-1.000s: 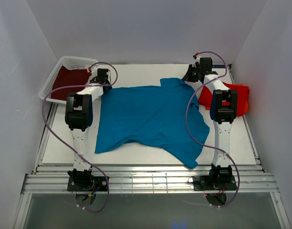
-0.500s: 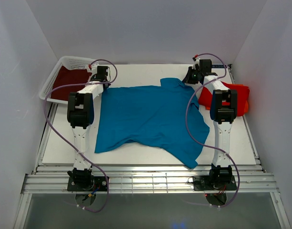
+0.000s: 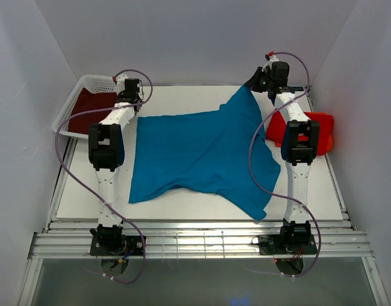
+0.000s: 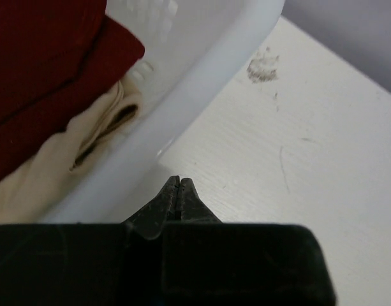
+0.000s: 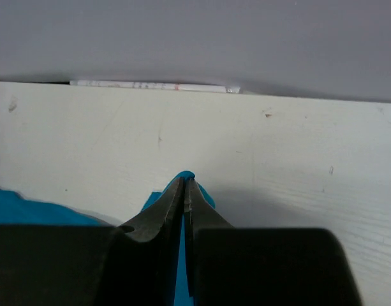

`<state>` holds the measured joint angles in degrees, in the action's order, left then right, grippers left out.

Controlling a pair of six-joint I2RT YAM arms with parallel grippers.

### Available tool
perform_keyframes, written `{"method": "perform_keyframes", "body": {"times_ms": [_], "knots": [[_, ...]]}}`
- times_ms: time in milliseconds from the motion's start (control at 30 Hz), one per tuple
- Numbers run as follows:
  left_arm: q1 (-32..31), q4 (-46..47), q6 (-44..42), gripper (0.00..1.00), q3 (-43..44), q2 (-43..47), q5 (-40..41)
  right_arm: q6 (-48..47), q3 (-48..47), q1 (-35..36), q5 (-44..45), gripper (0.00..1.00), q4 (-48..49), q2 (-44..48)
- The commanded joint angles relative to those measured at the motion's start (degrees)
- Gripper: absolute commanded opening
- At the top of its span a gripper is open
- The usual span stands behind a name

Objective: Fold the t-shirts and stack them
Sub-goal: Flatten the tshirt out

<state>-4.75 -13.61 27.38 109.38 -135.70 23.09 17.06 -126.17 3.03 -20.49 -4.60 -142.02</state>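
Teal-blue t-shirt spread wide, corner pinched in right claw

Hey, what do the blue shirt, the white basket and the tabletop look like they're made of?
Blue shirt: soft matte cloth; it drapes in folds where lifted. White basket: smooth, glossy plastic with mesh walls. Tabletop: white-painted board, possibly wood; faint grain and scuffs show.

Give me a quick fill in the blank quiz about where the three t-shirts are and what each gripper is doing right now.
The right gripper is ___ on a corner of the teal-blue t-shirt.
The dark maroon t-shirt lies in the white mesh ___.
The red-orange t-shirt lies on the robot's ___ side of the table.
The left gripper is shut and holds ___.
Missing words: shut; basket; right; nothing.
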Motion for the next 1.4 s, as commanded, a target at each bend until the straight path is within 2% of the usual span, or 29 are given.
{"method": "perform_keyframes", "body": {"times_ms": [0,233,367,400,467,500,633,900,1367], "knots": [[1.06,0.68,-0.48,0.0,3.55,0.26,-1.2,3.68,-2.41,-0.04,-1.13,0.08,6.79,-0.54],[2.56,2.36,-0.13,0.0,3.29,0.35,-5.24,3.25,1.45,-0.04,-3.59,0.08,7.77,1.39],[3.0,-2.81,0.31,0.01,7.15,-3.51,-7.71,2.63,1.89,-0.04,-3.94,0.08,6.8,1.3],[3.08,-3.87,0.74,0.1,8.03,-4.04,-7.8,2.54,2.07,-0.13,-3.94,0.08,6.71,1.39],[3.17,-5.11,2.5,0.21,6.99,-3.7,-9.11,2.19,2.51,-0.04,-3.94,0.08,6.53,1.48],[3.17,-5.11,3.03,0.31,4.72,-3.17,-9.55,2.01,2.51,-0.04,-3.77,0.08,6.27,1.48],[3.17,-5.38,6.19,0.49,-0.82,-0.36,-11.49,1.31,3.03,-0.13,-3.5,0.08,5.3,1.57],[3.17,-6.17,8.22,0.49,-4.7,1.31,-13.33,1.31,5.49,-0.04,-3.59,0.08,5.75,2.71],[2.12,-6.61,9.45,0.46,-9.89,6.41,-11.4,1.22,9.62,-0.04,-4.03,0.08,6.27,4.73]]}}
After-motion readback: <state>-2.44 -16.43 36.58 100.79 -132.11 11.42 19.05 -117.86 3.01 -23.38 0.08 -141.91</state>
